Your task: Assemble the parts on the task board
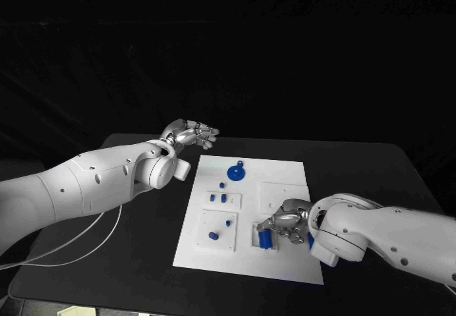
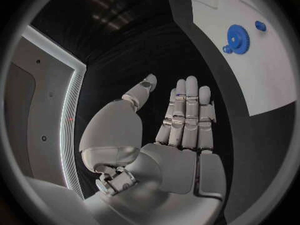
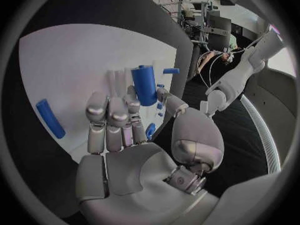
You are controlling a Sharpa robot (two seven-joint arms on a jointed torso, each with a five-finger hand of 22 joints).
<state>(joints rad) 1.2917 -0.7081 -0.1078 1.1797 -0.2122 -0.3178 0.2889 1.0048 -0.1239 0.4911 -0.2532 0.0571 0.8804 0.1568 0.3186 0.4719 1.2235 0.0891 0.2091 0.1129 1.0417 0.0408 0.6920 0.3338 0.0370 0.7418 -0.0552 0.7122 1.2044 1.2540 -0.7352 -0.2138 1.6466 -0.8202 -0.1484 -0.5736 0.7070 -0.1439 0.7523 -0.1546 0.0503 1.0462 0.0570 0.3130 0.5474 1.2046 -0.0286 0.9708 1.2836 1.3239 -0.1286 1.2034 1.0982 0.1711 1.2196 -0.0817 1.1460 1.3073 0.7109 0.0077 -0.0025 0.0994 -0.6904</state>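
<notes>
Right hand (image 1: 285, 227) over task board (image 1: 285, 178), fingertips at blue cylinder (image 3: 144, 85) on its side; grip unclear. Left hand (image 1: 190, 137) open, empty; its wrist view shows blue gear (image 2: 237, 38).

**Black table, dark backdrop**

A black table (image 1: 370, 171) sits in the middle of the scene, its matte top catching a soft sheen. Beyond its far edge there is a black backdrop (image 1: 228, 59), unbroken from left to right. A thin white cable (image 1: 90, 245) trails across the near left part of the tabletop. The right wrist view catches a brighter room past the table's edge, crowded with stands and equipment (image 3: 209, 15), too small to make out.
</notes>
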